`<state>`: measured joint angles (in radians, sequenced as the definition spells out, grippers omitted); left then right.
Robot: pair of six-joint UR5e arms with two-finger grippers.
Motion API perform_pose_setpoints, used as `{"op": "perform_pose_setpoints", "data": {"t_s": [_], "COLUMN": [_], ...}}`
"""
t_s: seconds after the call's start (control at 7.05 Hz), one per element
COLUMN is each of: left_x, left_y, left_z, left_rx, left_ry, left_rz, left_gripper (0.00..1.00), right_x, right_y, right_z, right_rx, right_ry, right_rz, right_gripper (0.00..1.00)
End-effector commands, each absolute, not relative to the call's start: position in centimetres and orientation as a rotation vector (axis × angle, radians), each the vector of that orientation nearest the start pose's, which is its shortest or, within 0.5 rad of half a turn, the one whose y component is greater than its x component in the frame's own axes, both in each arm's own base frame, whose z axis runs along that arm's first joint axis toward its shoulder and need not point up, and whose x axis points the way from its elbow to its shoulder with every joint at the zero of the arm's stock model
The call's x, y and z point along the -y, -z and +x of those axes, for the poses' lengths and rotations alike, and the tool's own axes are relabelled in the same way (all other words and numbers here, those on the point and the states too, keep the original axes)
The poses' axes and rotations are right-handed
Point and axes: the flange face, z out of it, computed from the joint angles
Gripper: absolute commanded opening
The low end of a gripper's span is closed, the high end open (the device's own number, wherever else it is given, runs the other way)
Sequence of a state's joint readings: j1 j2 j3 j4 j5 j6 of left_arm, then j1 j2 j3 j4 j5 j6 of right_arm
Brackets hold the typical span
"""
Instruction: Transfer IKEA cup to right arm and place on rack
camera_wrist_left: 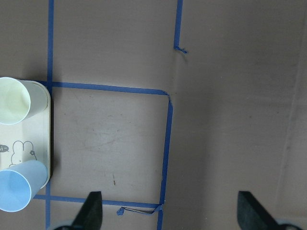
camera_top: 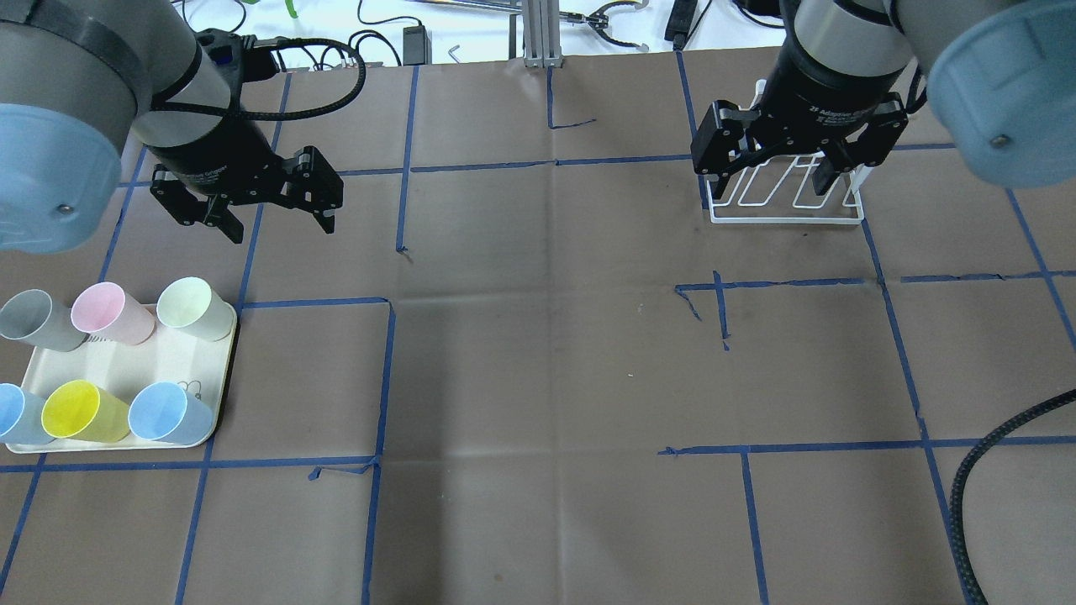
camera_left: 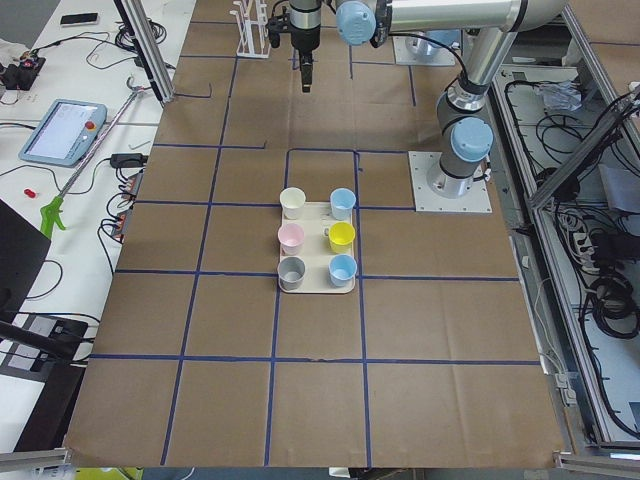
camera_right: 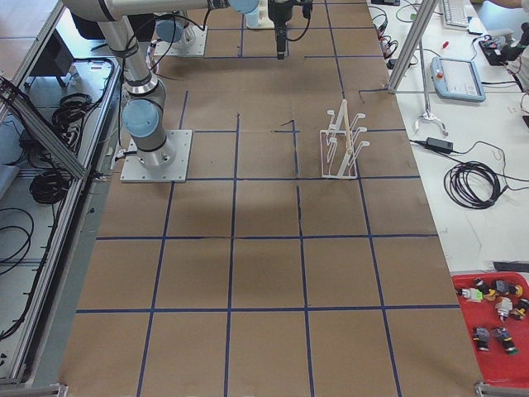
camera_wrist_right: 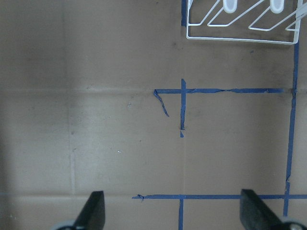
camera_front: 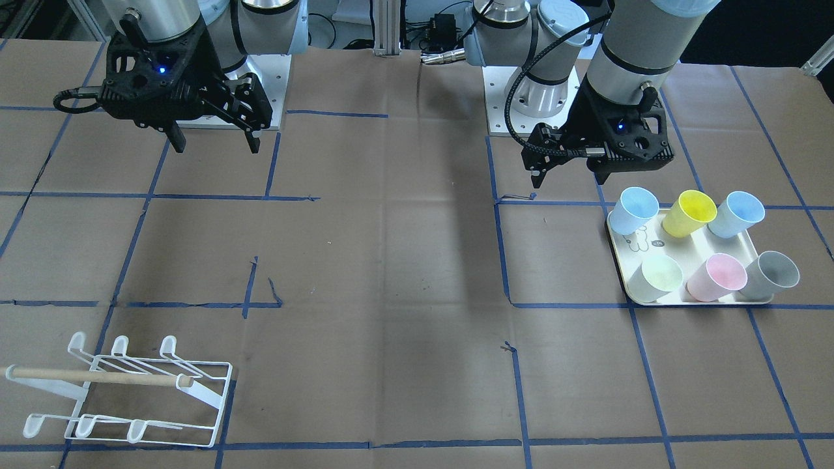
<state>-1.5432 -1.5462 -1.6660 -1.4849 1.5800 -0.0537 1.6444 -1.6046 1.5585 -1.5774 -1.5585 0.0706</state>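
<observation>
Lower left of the front-facing view: the white wire rack (camera_front: 98, 376) stands on the paper-covered desk (camera_front: 391, 260). Centre right: the tray (camera_front: 698, 246) carries six cups (camera_front: 689, 213), mouths up, in two rows. Top right: the left gripper (camera_front: 568, 170) hangs just beyond the tray, fingers apart, holding nothing. Top left: the right gripper (camera_front: 215, 146), fingers likewise apart, holding nothing. In the overhead view the right gripper masks part of the rack; the front-facing view shows it whole.
</observation>
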Motion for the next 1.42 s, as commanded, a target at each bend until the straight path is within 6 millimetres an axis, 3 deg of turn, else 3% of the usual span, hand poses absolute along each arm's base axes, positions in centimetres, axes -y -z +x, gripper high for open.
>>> {"op": "perform_pose_setpoints", "data": {"t_s": [0.0, 1.13, 1.28], "left_x": [48.5, 48.3, 48.3], "left_y": [-46.2, -46.3, -45.9], "left_z": [-11.9, -11.6, -10.9], "left_rx": [-3.13, -3.133, -3.13], "left_ry": [0.027, 0.031, 0.026], "left_rz": [-0.127, -0.116, -0.004], "left_gripper": [1.0, 1.0, 1.0], "right_x": [47.1, 47.1, 47.1], "right_y": [-51.1, -51.0, -51.0], "right_z": [17.0, 17.0, 17.0], "right_rx": [-3.123, -3.123, -3.124], "right_ry": [0.08, 0.075, 0.073], "right_rz": [-0.005, -0.005, -0.005], "right_gripper": [1.0, 1.0, 1.0]}}
